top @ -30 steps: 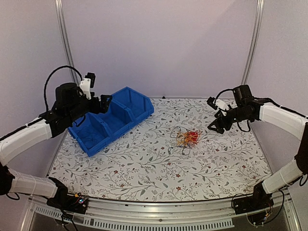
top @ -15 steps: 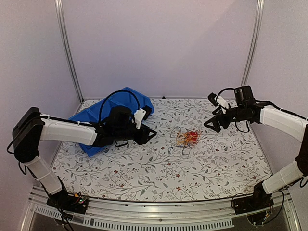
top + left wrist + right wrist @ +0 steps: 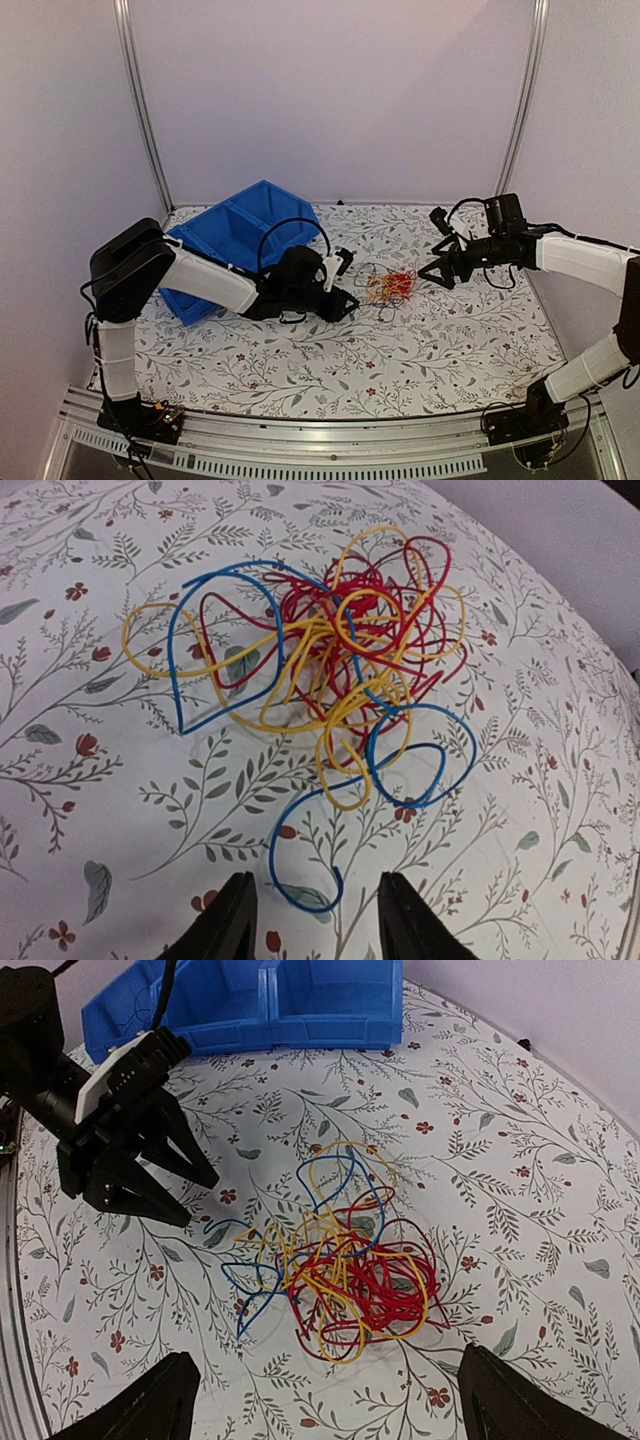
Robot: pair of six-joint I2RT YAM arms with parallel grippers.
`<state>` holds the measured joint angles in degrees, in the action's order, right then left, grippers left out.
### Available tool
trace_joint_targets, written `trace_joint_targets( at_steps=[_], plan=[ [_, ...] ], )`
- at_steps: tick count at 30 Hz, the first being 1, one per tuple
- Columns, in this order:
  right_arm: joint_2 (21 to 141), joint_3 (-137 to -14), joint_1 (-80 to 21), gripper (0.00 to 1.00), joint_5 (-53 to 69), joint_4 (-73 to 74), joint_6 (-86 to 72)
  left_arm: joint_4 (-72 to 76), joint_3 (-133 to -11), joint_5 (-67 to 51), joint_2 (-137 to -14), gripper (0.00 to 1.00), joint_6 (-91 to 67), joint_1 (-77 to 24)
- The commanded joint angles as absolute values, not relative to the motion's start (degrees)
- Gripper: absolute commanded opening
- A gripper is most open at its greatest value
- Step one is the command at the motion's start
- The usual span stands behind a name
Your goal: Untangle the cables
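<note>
Approach step by the look of it, no grasp yet made. Cables (image 3: 390, 287) in one knot of red, yellow and blue loops, right of centre in the top view, flat on the tabletop (image 3: 300, 370) between both arms. Left pincer (image 3: 352, 283) low, just left of the knot, partly open, holding nothing (blue tail loop just ahead of its fingertips in the wrist view). Right pincer (image 3: 432, 275) just right of the knot, spread wide, likewise empty. Next, probably: close on one outlying strand, hold the bulk from the other side, draw apart gently without tightening the knot
</note>
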<state>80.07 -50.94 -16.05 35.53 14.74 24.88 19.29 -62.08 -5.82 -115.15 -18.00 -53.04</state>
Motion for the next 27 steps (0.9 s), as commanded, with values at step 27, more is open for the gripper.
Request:
trace_joint_targets(
  at_steps=[27],
  plan=[
    [82.09, -51.24, -15.82, 0.93, 36.83, 14.91, 27.76, 13.63, -68.64, -11.43, -120.7, 0.07, -19.55, -53.09]
  ],
)
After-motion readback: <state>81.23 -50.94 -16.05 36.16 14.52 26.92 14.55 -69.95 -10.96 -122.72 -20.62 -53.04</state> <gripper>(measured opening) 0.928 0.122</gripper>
